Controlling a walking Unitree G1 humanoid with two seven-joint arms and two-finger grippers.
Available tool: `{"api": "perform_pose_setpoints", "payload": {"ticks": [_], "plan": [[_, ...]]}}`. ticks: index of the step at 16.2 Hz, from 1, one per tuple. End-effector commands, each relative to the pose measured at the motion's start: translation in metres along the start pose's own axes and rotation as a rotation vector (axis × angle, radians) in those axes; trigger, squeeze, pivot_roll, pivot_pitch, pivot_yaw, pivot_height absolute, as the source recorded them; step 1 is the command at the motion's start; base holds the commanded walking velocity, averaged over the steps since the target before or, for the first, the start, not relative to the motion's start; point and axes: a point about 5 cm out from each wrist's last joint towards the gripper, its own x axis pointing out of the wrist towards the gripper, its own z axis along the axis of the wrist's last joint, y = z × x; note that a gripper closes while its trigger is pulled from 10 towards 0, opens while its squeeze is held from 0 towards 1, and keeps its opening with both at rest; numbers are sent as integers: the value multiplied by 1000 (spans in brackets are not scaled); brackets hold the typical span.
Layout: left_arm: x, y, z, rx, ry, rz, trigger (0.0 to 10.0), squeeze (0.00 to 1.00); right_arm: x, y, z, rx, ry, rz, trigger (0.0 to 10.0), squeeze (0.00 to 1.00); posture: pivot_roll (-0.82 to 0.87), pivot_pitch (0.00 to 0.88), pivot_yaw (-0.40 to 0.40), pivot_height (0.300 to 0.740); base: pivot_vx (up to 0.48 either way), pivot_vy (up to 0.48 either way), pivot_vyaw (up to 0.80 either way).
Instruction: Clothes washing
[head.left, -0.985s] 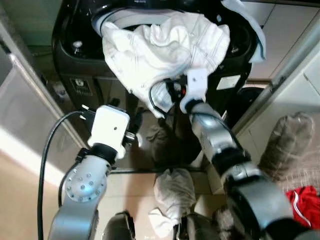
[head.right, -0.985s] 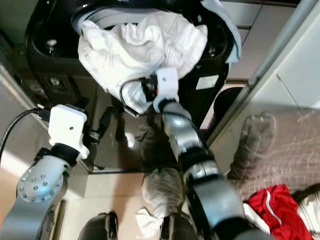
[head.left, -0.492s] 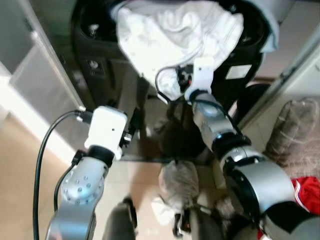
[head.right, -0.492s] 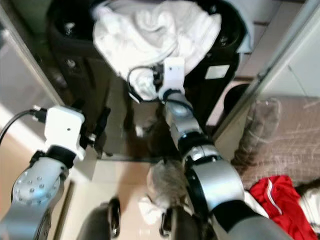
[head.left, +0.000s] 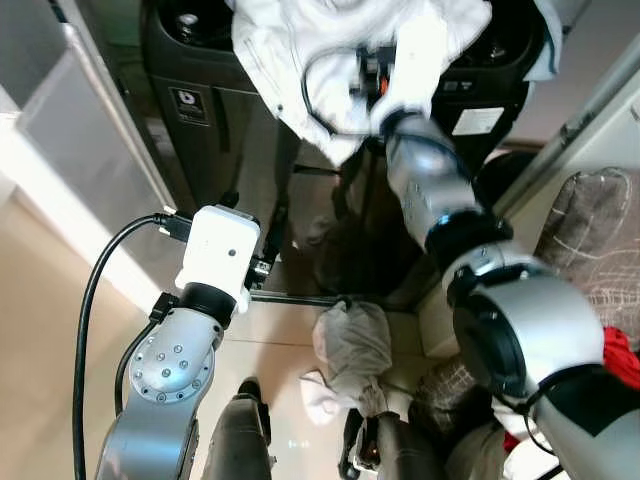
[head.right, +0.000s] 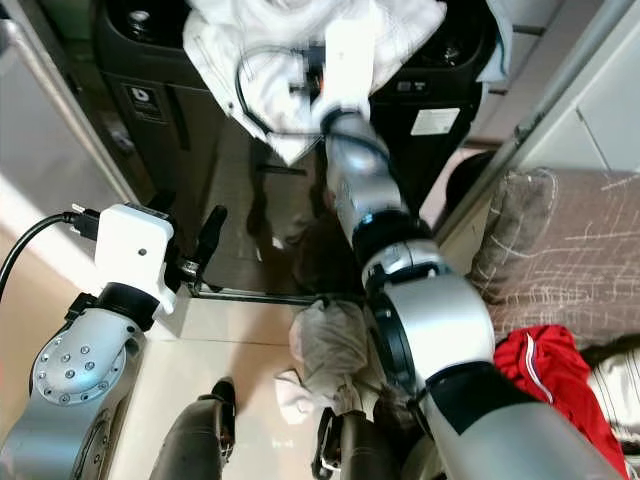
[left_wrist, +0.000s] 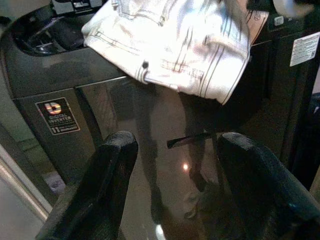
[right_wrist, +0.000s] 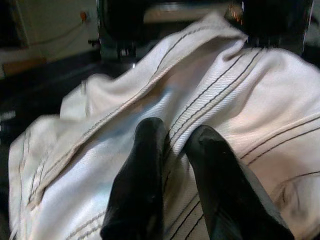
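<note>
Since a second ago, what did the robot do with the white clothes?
The right gripper has pushed up and forward, shoving the white jeans further onto the washer top; less of them now hangs down its front. Its fingers are close together on the cloth. The head camera also shifted. The left gripper stays low and open before the washer. Other clothes stay on the floor.
</note>
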Motion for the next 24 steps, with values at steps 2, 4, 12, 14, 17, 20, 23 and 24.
{"api": "perform_pose_setpoints", "payload": {"ticks": [2, 4, 12, 14, 17, 20, 23, 24], "plan": [[1, -1, 0, 4, -2, 3, 10000, 0, 12, 1, 33, -37, -99, 29, 0, 0, 266, 224, -65, 740, 0, 0, 0], [1, -3, 0, 3, -4, 6, 10000, 0, 22, -2, 57, -107, -125, 29, 0, 0, 269, 221, -75, 740, 0, 0, 0], [-18, -1, -2, 24, 36, 48, 10000, 0, 34, -16, 88, -341, -62, -122, 0, 0, 370, 257, -95, 740, 0, 0, 0], [-20, 0, -2, 31, 45, 55, 10000, 0, 34, -15, 79, -288, 0, -112, 10000, 1000, 382, 263, -98, 740, 0, 0, 0], [-21, 1, -1, 33, 47, 66, 10000, 0, 35, -12, 84, -143, -9, -108, 10000, 1000, 378, 263, -102, 740, 0, 0, 0], [-17, -1, -2, 29, 44, 46, 10000, 0, 38, -21, 98, 359, -32, -130, 10000, 1000, 355, 261, -94, 740, 0, 0, 0], [-6, -1, -3, 29, 24, 45, 10000, 0, 38, -34, 120, 449, -146, -128, 10000, 1000, 328, 221, -107, 740, 0, 0, 0], [-2, -1, -3, 29, 16, 47, 10000, 0, 38, -37, 128, 444, -199, -116, 10000, 1000, 317, 200, -112, 740, 0, 0, 0]]}}
